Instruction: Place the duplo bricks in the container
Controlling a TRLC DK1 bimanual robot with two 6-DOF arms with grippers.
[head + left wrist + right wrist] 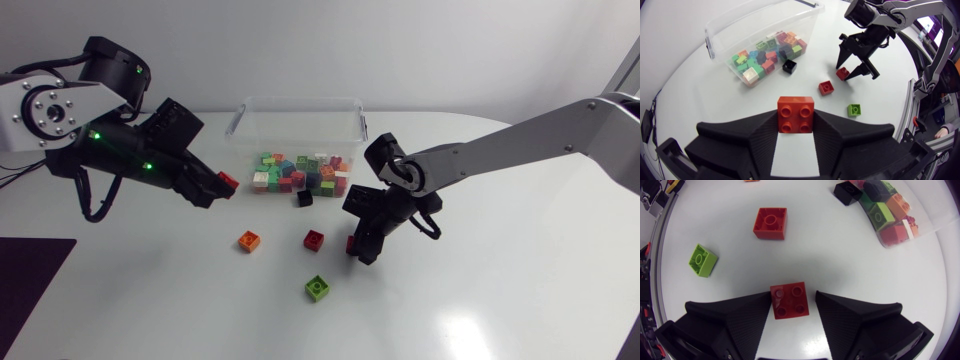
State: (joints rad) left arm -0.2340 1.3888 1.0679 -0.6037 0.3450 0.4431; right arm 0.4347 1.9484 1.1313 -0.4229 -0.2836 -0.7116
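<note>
Wide white counter (500, 310) first, carrying the lot. Reaching in from either side, left arm (60, 115) and right arm (520, 135), both angled toward the middle.

Next down in size, the clear container (300, 102) at the back: open-topped, heaped with mixed bricks (300, 172) against its front wall, handy for a drop from above.

Then the left hand (218, 188): apparently up off the counter, near the container's front corner, clamped from both sides on the held red brick (796, 114), studs facing the wrist camera. Pinched by its flat sides, presumably for a clean release over the rim. Looks like a carry to the container, with little way to go.

Over to the right hand (360, 248): down at the counter, fingers spread and straddling a second red brick (790, 300). A gap showing on one side in the right wrist view, so no grip yet. Seems squared up to the brick's sides, ready for a pinch.

Smallest now, the strays. Loose red brick (314, 239) and orange brick (249, 240) between the two hands, green brick (318, 288) nearer the front, black brick (304, 198) just outside the container's front wall. Four untouched on the counter, so well short of done.
</note>
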